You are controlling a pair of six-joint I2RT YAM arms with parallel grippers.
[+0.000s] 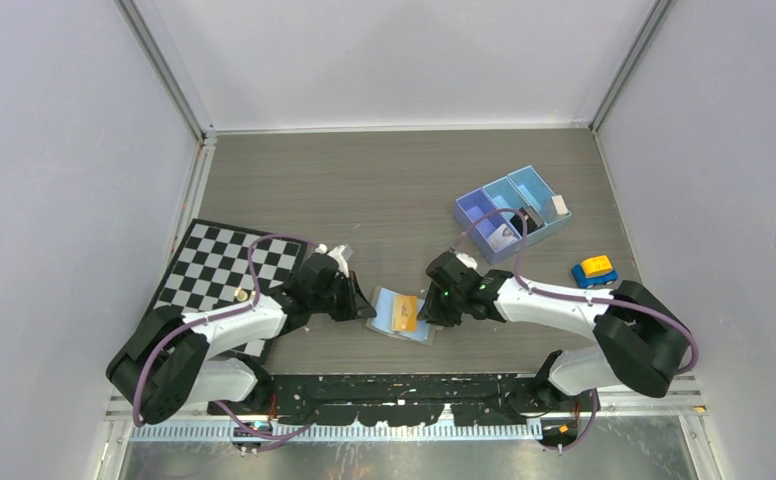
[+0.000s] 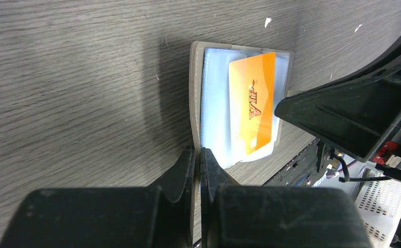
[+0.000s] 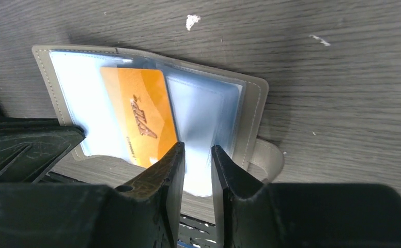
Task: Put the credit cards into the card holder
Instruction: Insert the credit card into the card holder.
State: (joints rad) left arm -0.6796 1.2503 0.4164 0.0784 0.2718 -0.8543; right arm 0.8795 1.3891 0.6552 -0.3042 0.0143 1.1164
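Top view: the card holder (image 1: 386,303) lies open at 6 o'clock on the table, with the orange card (image 1: 404,313) on its pale blue pockets. At 2 o'clock from it, the blue tray (image 1: 472,212) carries a whitish card (image 1: 560,205).

Left wrist view: the left gripper (image 2: 198,153) is clamped tight on the card holder's taupe edge at 6 o'clock.

Right wrist view: the right gripper (image 3: 197,151) stands narrowly parted astride a pocket sheet and visibly grips nothing.

Assessment: one card appears partly seated; at least one remains.
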